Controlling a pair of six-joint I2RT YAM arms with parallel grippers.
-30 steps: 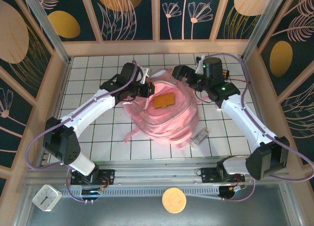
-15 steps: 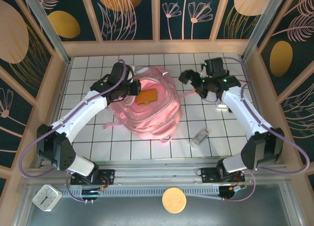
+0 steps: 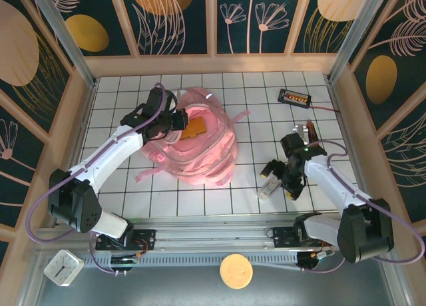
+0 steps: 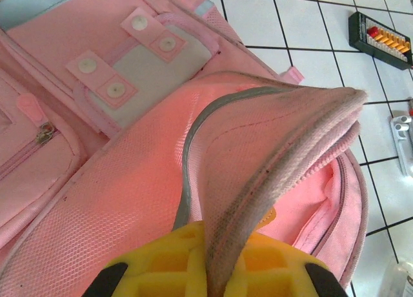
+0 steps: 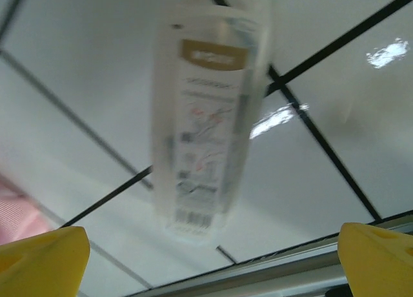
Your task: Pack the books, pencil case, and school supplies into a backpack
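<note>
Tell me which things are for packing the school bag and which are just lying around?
For the job: pink backpack, orange-brown book, whitish supplies block.
Just lying about: black tray with orange and white pieces, white clock, round yellow disc.

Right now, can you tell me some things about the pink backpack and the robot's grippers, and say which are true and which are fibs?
1. The left gripper is pinching the pink backpack's fabric edge. True.
2. The right gripper is holding the whitish block. False: it is open above the block, which lies on the table.
3. The orange-brown book lies at the backpack's open top. True.
4. The black tray is inside the backpack. False: it lies on the table, apart from the backpack.
</note>
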